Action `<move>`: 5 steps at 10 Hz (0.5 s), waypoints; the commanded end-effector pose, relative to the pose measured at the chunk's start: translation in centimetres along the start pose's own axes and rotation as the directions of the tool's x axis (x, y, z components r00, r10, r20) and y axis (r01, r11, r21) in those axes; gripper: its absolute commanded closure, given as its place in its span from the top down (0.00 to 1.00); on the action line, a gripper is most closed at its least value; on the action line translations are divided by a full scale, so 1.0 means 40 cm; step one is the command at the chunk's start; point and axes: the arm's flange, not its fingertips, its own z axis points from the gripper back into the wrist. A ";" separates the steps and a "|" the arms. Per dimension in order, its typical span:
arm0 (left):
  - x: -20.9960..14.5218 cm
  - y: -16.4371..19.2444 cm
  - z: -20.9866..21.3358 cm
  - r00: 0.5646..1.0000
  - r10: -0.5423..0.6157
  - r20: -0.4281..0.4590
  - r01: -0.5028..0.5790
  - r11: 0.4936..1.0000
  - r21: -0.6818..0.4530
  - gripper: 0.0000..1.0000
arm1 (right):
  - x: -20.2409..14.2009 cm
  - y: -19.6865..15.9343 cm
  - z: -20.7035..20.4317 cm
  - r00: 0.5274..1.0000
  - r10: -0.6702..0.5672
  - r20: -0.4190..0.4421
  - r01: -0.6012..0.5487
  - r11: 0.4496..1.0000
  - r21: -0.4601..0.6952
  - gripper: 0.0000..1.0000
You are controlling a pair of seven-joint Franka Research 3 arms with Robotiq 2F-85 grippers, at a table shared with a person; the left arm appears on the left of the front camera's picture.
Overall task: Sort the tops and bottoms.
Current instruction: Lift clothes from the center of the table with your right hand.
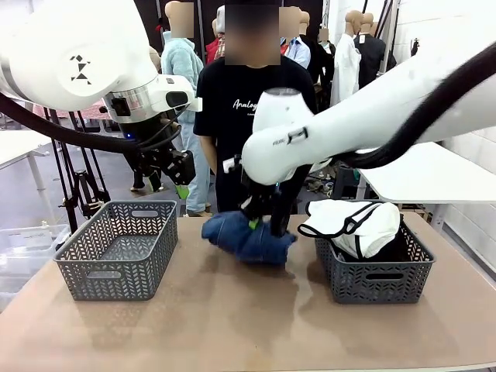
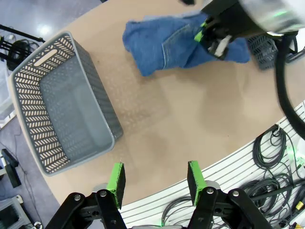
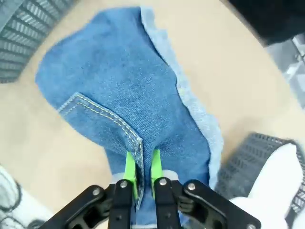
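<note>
Front view: R end effector [image 1: 259, 223] is raised over surface centre, pads pinched tight on a fold of the blue denim garment [image 1: 248, 237], which hangs bunched above the tan surface [image 1: 232, 318] between the two grey baskets. R wrist view shows the green pads [image 3: 129, 168] nearly together w/ denim and a stitched pocket seam caught between them; the denim garment [image 3: 128, 109] spreads toward 12 o'clock from the fingers. L end effector [image 1: 180, 172] hangs in the air above the left basket [image 1: 116, 248], at approx 10 o'clock from the denim, jaws parted, holding nothing; L wrist view shows its pads [image 2: 117, 177] apart over the bare surface edge, w/ the left basket [image 2: 57, 105] at 10 o'clock and the denim [image 2: 167, 45] at 12–1 o'clock. Right basket [image 1: 372, 267], at 3 o'clock from the denim, holds the white top w/ thin black trim [image 1: 353, 221], draped over its rim, on a black top [image 1: 395, 248] underneath. A person in a black printed T-shirt [image 1: 252, 108] stands at the far side.
</note>
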 end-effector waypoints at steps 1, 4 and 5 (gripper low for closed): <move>-0.010 0.005 -0.001 1.000 0.009 -0.001 -0.009 1.000 -0.010 0.68 | -0.054 0.027 0.110 0.997 0.004 0.082 0.006 0.992 -0.126 0.00; -0.010 0.005 -0.001 1.000 0.009 -0.001 -0.009 1.000 -0.010 0.68 | -0.081 0.041 0.233 0.986 0.010 0.168 0.024 0.980 -0.197 0.00; -0.010 0.005 -0.001 1.000 0.009 -0.001 -0.009 1.000 -0.010 0.68 | -0.094 0.044 0.256 0.979 0.018 0.202 0.022 0.981 -0.193 0.00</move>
